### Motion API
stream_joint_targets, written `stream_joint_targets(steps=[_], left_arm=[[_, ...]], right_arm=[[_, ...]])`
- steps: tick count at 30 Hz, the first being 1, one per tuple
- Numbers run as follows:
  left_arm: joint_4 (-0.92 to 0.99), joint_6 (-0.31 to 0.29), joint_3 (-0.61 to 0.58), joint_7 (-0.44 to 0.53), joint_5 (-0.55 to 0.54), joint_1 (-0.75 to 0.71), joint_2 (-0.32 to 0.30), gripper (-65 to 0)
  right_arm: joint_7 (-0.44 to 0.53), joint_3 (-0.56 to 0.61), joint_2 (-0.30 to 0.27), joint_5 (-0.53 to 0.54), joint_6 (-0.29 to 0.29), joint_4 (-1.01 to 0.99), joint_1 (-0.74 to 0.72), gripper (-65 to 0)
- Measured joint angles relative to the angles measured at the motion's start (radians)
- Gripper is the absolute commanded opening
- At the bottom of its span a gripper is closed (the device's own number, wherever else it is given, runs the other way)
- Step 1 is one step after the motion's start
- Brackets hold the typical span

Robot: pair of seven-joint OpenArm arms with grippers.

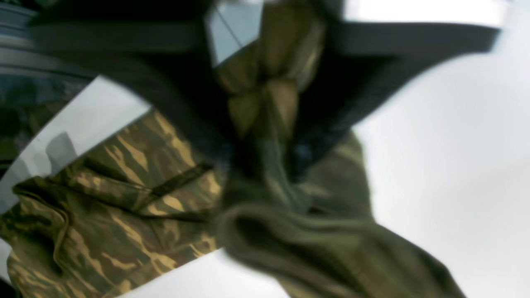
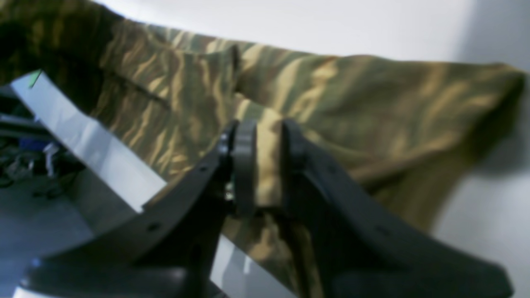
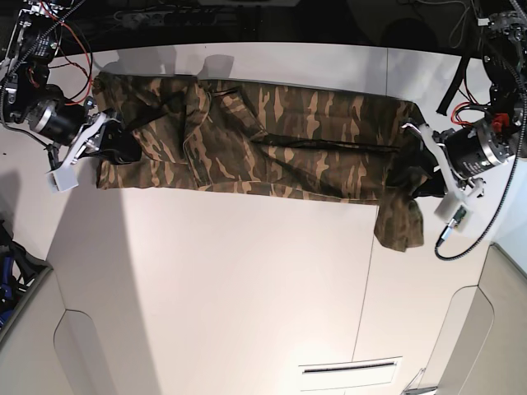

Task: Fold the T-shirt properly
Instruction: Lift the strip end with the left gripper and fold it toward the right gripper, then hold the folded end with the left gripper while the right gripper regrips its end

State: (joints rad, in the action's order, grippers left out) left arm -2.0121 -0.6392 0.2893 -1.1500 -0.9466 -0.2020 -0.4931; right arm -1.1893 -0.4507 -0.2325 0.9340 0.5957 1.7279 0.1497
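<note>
The T-shirt [image 3: 263,144] lies stretched out in a long band across the far part of the white bench [image 3: 230,280], running from one arm to the other. It is folded lengthwise, and a sleeve flap hangs off the band's near edge at the end by the left arm.

The right claw [image 2: 268,165] is above the camouflage cloth and holds nothing: in the right wrist view a strip of fabric shows through the gap between the 2 dark fingers [image 2: 244,165], which stand slightly apart above it. In the base view this claw sits at the shirt's end beside the bench edge.

The left claw [image 1: 265,103] is at the opposite end of the band. The left wrist view is blurred; bunched cloth and the ribbed olive hem show between and below the dark fingers [image 1: 364,70], but I cannot tell whether they clamp it or stand loose around it.
</note>
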Motion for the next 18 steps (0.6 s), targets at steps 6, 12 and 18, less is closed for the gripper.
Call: stream_joint_targets(steps=[6,12,18], left_arm=[[0.000,-0.001,-0.183,0.132,0.102,-0.011,0.031,-31.6],[0.001,0.000,-0.314,0.161,0.190,-0.011,0.163,-31.6],[0.001,0.003,-0.328,0.156,0.247,-0.011,0.212,-31.7]], right_arm=[[0.000,-0.081,0.001,0.000,0.000,0.000,0.000,-53.7],[-0.001,-0.135,0.000,0.000,0.000,0.000,0.000,-53.7],[-0.031,-0.140,0.003,-0.005,0.000,0.000,0.003,-34.5]])
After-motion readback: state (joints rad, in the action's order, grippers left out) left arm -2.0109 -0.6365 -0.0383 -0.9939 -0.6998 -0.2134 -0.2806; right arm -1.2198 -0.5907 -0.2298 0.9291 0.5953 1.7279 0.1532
